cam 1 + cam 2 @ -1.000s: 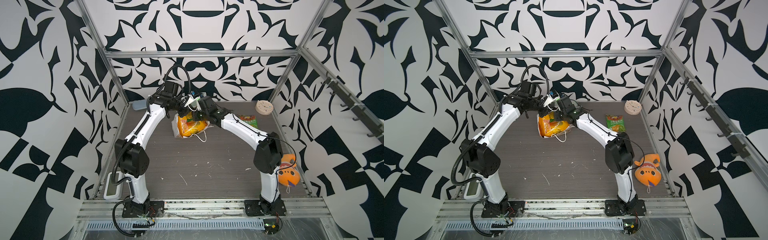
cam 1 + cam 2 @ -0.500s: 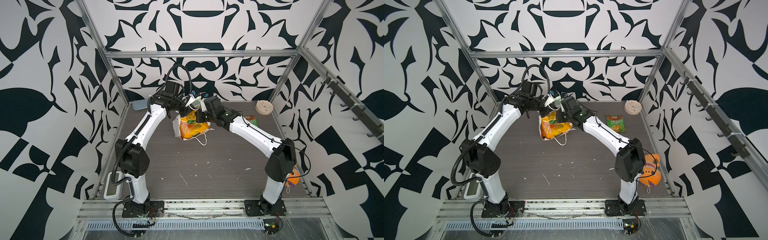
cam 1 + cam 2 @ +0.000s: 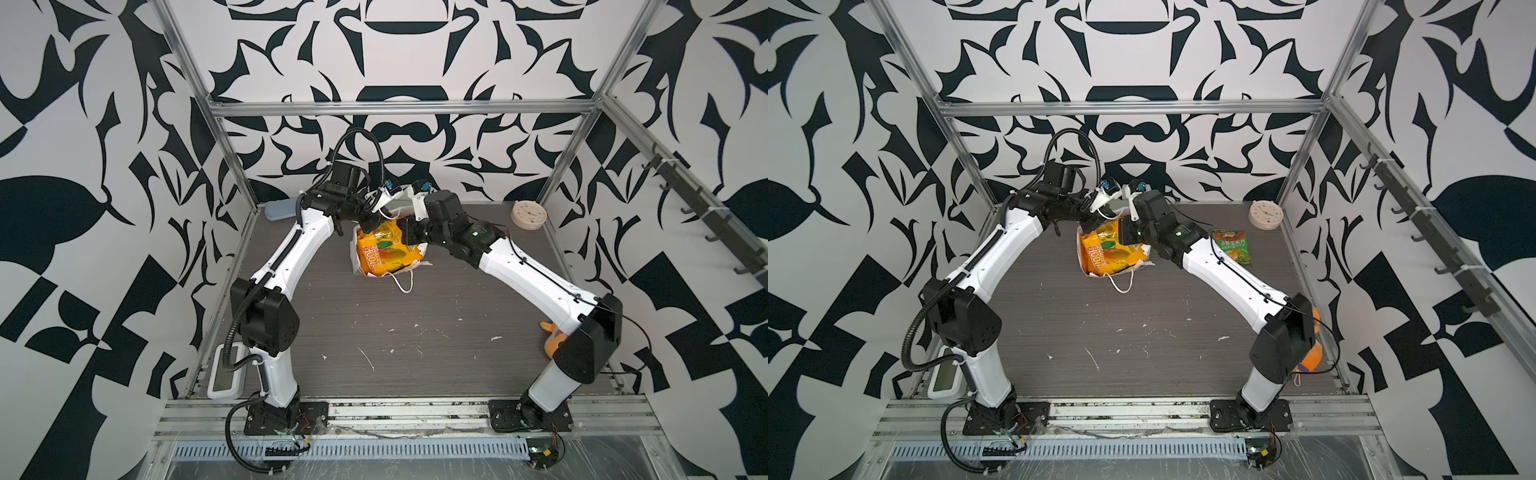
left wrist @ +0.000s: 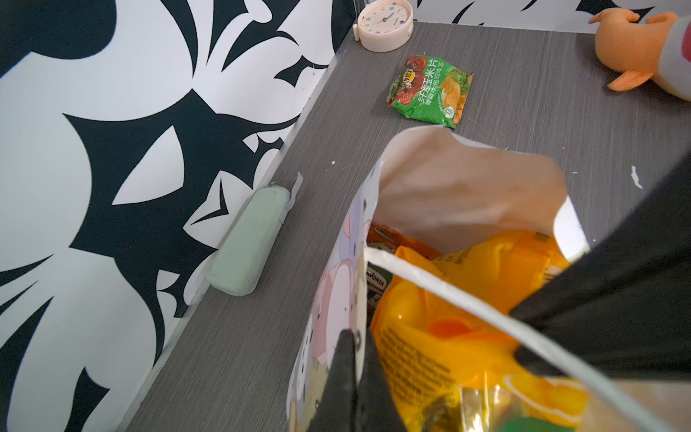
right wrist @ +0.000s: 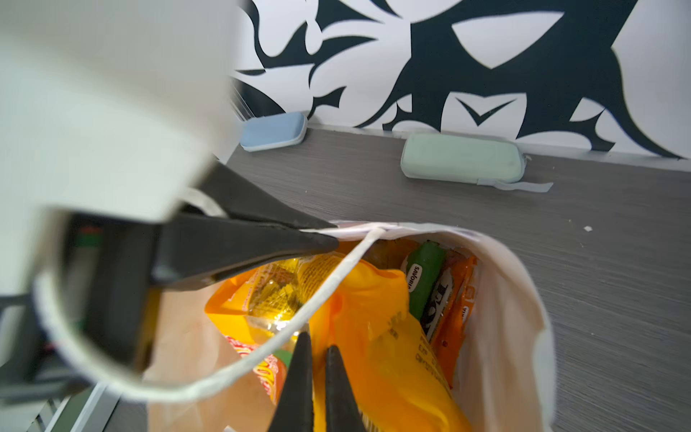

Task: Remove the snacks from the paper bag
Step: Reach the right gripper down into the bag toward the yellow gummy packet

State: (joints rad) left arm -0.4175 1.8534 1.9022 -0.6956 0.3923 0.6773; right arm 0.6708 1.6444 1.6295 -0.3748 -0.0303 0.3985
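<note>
A grey table (image 3: 415,332) is seen in both top views, and 2 arms are bent in over its back half. The paper bag (image 3: 354,257) is stood near the back, about the middle, with its mouth open between the 2 arms. Its rim is pinched by the left gripper (image 3: 369,226), whose jaws are closed on the paper; the grip is shown close up in the left wrist view (image 4: 355,374). A large yellow packet (image 3: 386,255) is seen rising out of the mouth, with its lower part inside the bag. Its upper part is clamped by the right gripper (image 5: 319,359), whose jaws are drawn almost together with the yellow plastic between them.

Small packets (image 5: 445,291), 1 green and the others orange, are stood on edge against the far inner wall. 1 green packet (image 3: 1231,247) is laid flat on the table to the right of the bag, well apart from it.

An orange plush toy (image 3: 1312,353) is mostly hidden behind the right arm's elbow. A round clock (image 3: 528,214) is set in the back right corner. A pale green case (image 5: 461,159) and a blue case (image 5: 273,131) are laid along the back wall. A white cord handle (image 3: 1121,284) is hung over the front of the bag.
</note>
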